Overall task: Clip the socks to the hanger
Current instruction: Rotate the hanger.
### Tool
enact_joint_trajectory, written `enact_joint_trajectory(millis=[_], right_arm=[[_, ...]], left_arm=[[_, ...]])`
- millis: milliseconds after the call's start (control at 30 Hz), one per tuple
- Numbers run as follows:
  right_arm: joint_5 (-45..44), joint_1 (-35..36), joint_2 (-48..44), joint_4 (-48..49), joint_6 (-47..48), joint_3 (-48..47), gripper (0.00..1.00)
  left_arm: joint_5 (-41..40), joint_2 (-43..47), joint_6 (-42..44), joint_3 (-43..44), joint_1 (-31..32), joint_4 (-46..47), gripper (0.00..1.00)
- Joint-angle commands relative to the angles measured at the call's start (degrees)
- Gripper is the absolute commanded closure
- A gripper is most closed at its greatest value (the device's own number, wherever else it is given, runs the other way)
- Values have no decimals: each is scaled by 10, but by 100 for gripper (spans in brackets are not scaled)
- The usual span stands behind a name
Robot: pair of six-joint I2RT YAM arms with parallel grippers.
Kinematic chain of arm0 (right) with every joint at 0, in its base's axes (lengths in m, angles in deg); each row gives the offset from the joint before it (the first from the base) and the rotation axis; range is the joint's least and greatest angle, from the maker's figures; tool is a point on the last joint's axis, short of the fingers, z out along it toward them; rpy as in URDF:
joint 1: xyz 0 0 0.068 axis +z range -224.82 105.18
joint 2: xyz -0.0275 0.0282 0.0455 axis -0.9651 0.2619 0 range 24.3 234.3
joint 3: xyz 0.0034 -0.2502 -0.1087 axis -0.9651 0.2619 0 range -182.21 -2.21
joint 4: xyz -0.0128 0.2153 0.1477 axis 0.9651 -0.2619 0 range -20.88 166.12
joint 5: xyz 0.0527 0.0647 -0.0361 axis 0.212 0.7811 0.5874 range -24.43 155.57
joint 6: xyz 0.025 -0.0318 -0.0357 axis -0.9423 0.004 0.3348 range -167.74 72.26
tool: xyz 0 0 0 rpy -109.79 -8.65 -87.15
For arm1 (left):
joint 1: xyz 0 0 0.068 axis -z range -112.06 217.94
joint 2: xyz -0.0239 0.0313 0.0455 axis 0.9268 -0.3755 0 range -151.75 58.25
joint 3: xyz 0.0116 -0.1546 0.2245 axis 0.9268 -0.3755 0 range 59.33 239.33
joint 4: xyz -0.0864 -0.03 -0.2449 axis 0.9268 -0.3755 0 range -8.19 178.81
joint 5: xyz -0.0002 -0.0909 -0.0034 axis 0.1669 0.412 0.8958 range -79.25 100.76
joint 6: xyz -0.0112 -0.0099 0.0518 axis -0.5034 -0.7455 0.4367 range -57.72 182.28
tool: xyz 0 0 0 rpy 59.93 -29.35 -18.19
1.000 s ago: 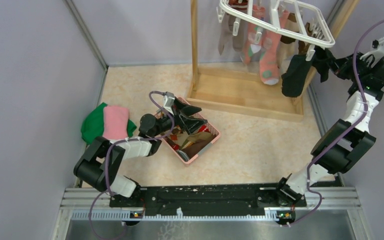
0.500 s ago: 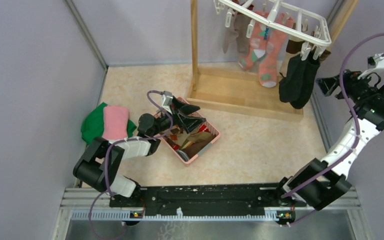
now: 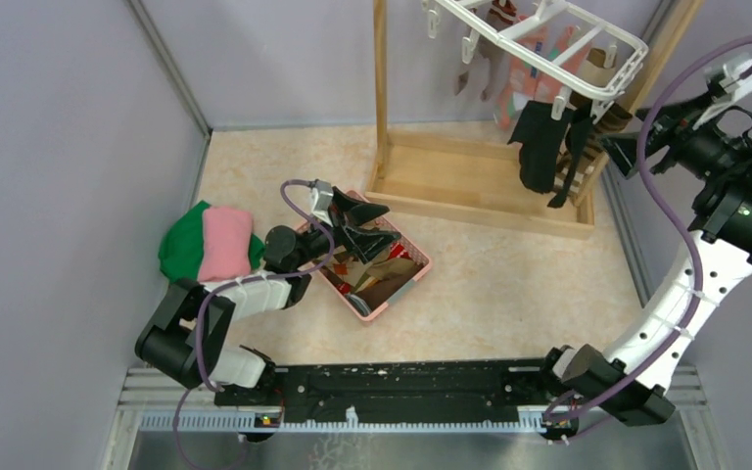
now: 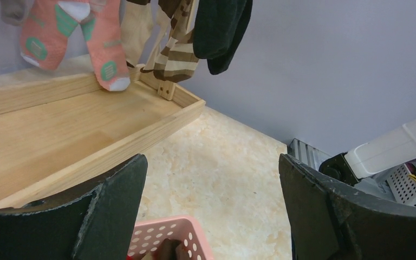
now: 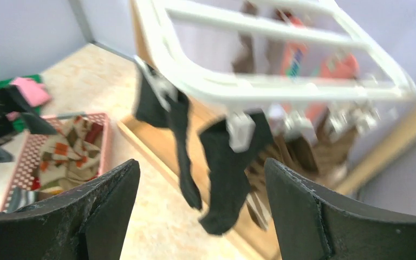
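Observation:
The white hanger hangs tilted from the wooden stand, with pink socks, brown socks and two black socks clipped beneath it. My right gripper is open and empty, just right of the black socks and apart from them. The right wrist view shows the black socks dangling from the hanger beyond the gripper. My left gripper hovers open and empty over the pink basket, which holds an argyle sock. Past the left gripper hang a pink sock, a striped sock and a black sock.
The wooden stand's base tray lies under the hanger, with an upright post at its left. Folded green and pink cloths sit left of the basket. Grey walls close in left, back and right.
My right gripper has opened, let go of the black sock and moved up. The hanger has twisted and its black socks have swung to the left. The left arm has barely moved.

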Motion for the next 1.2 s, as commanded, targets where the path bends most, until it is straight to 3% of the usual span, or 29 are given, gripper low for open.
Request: enact_joint_trajectory(millis=[0, 200, 433, 700, 1000, 1167], right_arm=[[-13, 89, 20, 13, -43, -111, 16], [-152, 270, 102, -40, -2, -265, 19], [-378, 427, 179, -75, 87, -337, 25], [-479, 453, 199, -75, 125, -349, 33], [-580, 451, 135, -63, 152, -284, 36], [-554, 404, 117, -60, 135, -263, 36]], left_arm=[[10, 7, -1, -3, -3, 43, 4], [15, 9, -13, -6, -3, 50, 4], [23, 9, -16, -4, -3, 54, 4], [21, 11, -19, -4, -3, 45, 4], [29, -5, -31, 8, -4, 51, 4], [34, -12, -46, 10, -3, 63, 4]])
